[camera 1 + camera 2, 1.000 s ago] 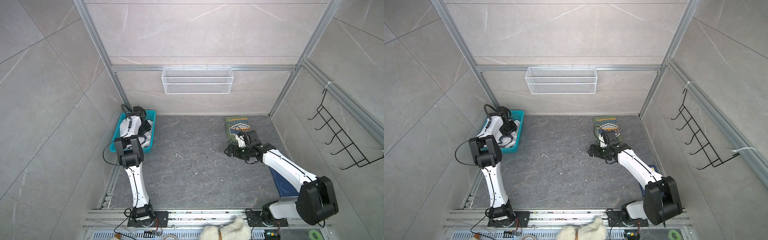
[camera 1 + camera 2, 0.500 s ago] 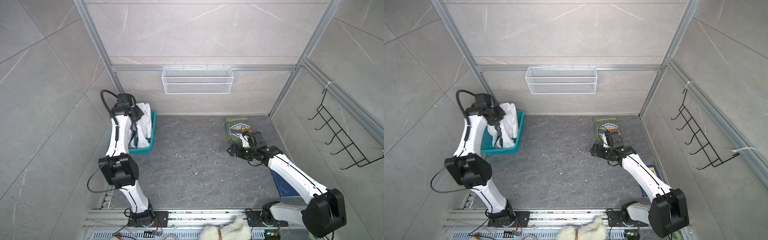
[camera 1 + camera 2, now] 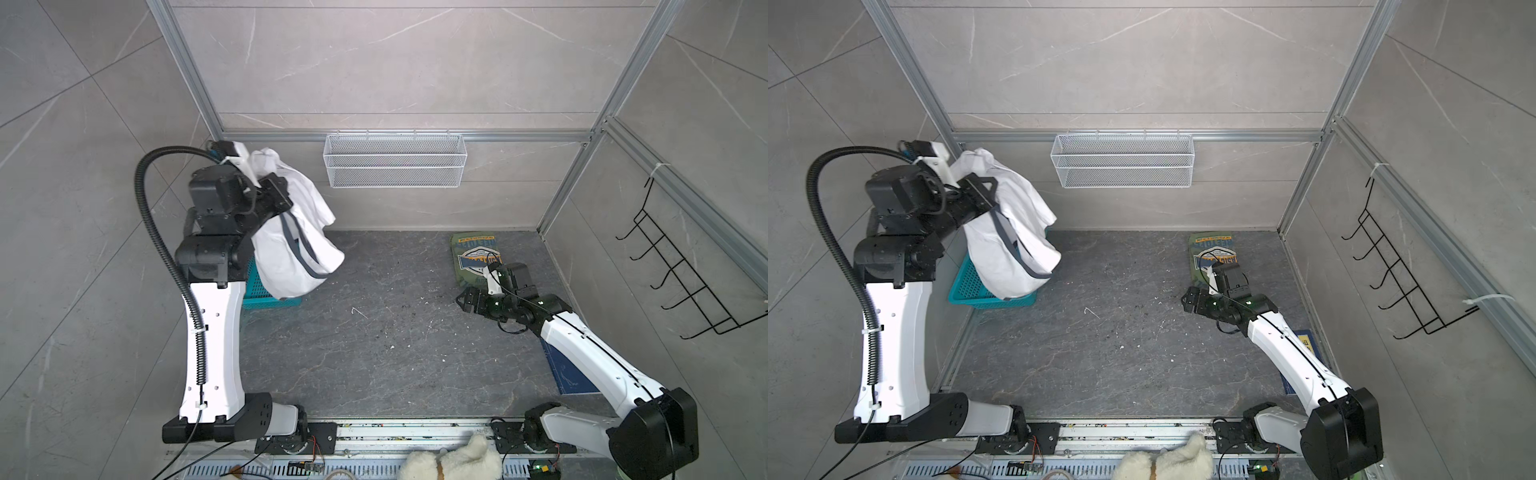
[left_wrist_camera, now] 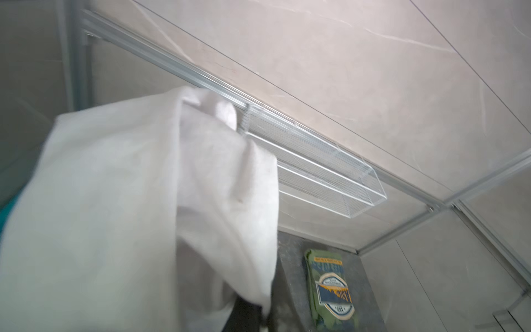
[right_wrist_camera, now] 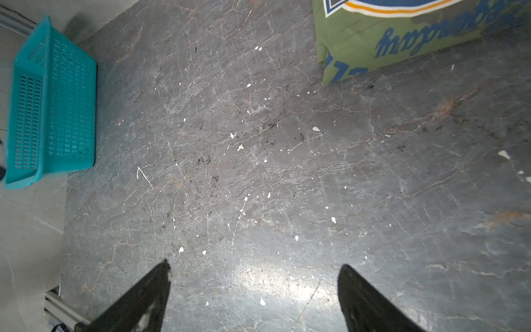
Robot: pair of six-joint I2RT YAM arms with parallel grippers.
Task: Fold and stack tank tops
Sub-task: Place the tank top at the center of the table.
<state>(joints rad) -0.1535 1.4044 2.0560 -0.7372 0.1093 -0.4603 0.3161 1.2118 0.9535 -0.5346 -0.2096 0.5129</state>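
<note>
- Your left gripper [image 3: 277, 192] is raised high above the table [image 3: 374, 340], its jaws clamped together on a bunched edge of the white tank top [image 3: 291, 253].
- The white tank top hangs down from that gripper as a loose bundle, with a dark trimmed strap looping across its front.
- Its lowest folds hang over the teal basket [image 3: 270, 298] below the gripper; you cannot tell whether they touch it.
- In the left wrist view, white cloth fills the near side and hides the fingers.
- Your right gripper [image 5: 253, 267] hovers low over the table, jaws spread wide, holding nothing, with bare stone between its fingers [image 5: 143, 299].
- The olive green tank top [image 3: 471, 255] lies folded flat on the table just ahead of and to one side of the right gripper, badge print facing up, clear of the fingers.
- The teal basket sits well apart from the right gripper, across the table.
</note>
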